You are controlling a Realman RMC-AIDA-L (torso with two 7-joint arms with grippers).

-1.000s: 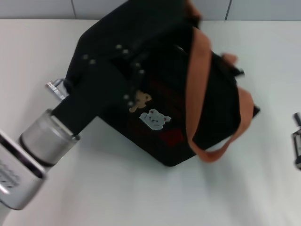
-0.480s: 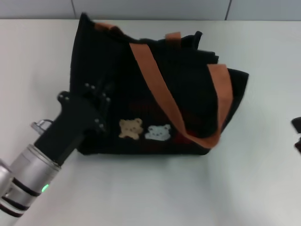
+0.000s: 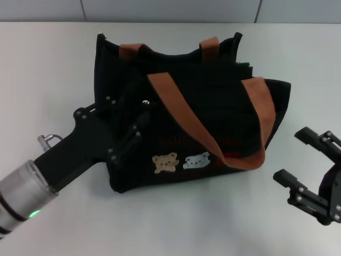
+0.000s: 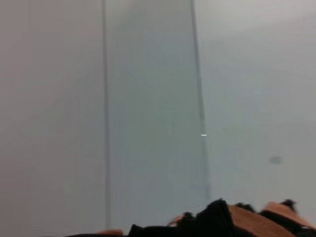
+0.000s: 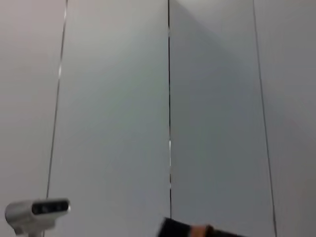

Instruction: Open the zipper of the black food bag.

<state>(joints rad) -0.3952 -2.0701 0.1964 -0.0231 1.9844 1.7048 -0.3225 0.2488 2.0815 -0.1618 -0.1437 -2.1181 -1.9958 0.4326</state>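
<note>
White bench | black food bag upright | left pincer against bag's left end, closure unclear | right pincer apart, beside bag

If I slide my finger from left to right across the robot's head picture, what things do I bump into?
Left gripper → black food bag on the white table → right gripper.

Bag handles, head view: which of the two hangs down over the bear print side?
The near handle, the long orange-brown strap sagging across the black food bag front toward the bears. The far handle stays up at the back rim.
</note>
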